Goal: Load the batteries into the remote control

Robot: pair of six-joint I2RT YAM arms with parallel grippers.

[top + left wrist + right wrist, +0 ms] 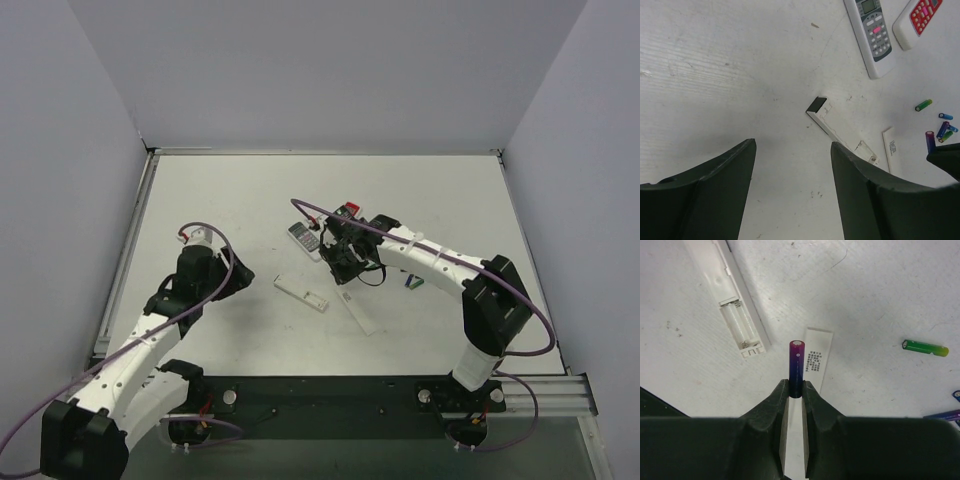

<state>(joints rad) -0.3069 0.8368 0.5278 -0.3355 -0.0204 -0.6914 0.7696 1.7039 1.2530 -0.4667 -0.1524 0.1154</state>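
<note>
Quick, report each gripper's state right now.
Left gripper: open, holding nothing.
Right gripper: closed on a purple-blue battery.

R wrist view: remote at L, cover beside it, under held batt; loose batt far R.

— How do the fingers stand?
— Wide apart; the gripper gapes over the table.
— What's past them?
— A slim remote just beyond the right-hand finger. Further right, a cover and batteries. Far beyond, a grey-keyed remote beside a red-keyed remote.
</note>
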